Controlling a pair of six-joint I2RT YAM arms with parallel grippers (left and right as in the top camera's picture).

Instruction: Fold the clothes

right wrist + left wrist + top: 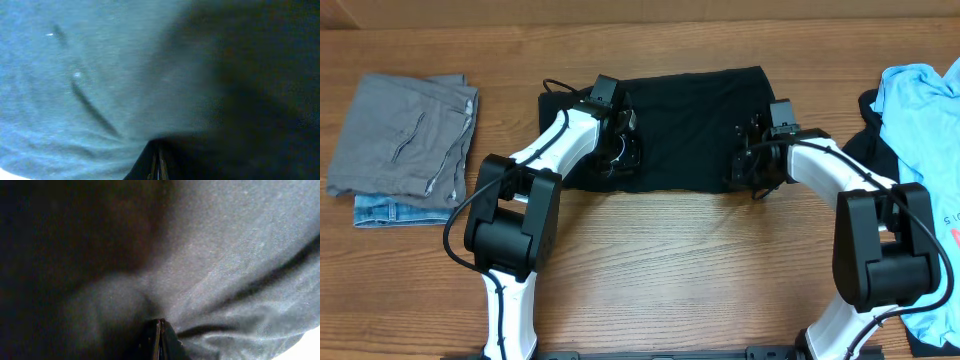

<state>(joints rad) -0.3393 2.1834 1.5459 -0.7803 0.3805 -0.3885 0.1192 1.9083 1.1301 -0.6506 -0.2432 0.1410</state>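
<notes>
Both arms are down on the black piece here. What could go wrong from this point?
1. The left gripper and right gripper each have their jaws shut on a thin bunched pinch of the black garment. Either pinch might slip out on the lift, leaving the fold lopsided.
2. The light blue T-shirt lies near the right gripper, so a wide swing could drag it.

Two arms [510, 215] [880, 240], one black garment [690, 120], one blue T-shirt [920, 110], two folded pieces [405, 135] [390, 211]

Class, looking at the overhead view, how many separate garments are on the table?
5: grey piece far left, denim under it, black piece centre, blue T-shirt far right, dark piece under its edge. More may be hidden in the stacks.
</notes>
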